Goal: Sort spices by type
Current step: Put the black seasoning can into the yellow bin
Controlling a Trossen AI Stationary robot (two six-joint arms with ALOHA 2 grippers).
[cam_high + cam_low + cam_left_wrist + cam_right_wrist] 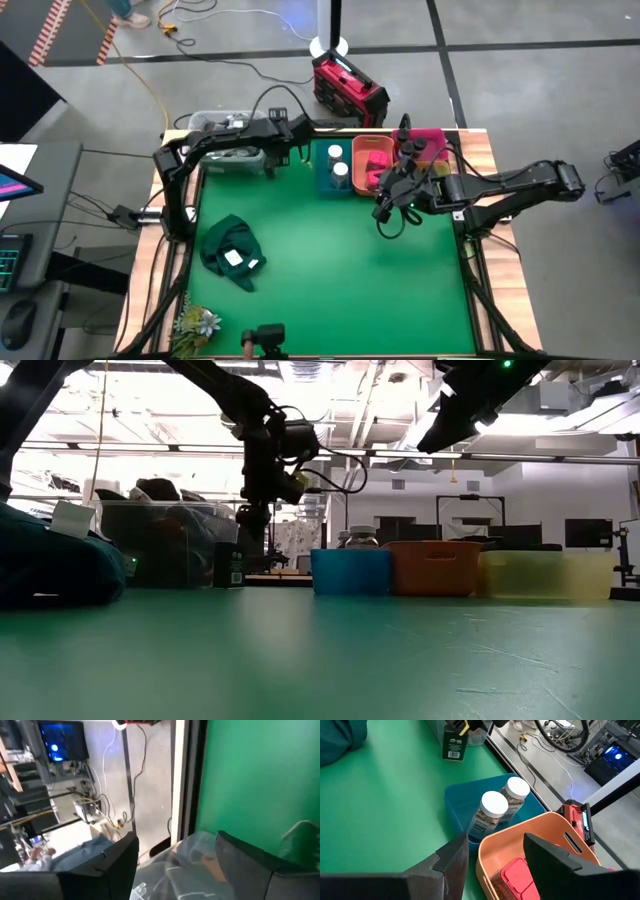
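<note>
Green felt is covering the tabletop (330,270), and most things are crowding along its far edge around the blue bin (465,800). Two white-capped jars (492,810) are already sitting inside that bin, and the orange bin (555,827) touching it is holding red-pink boxes (520,877). A dark grey tin (453,744) is standing upright on the felt just beside the blue bin, on the side away from the orange bin, with the left gripper (272,160) hovering right by it, jaws parted with nothing between them. The right gripper (390,208) is hanging near the orange bin, jaws apart and empty too. My guess: the tin is up next, so the left arm needs to straddle it squarely, then close.
</note>
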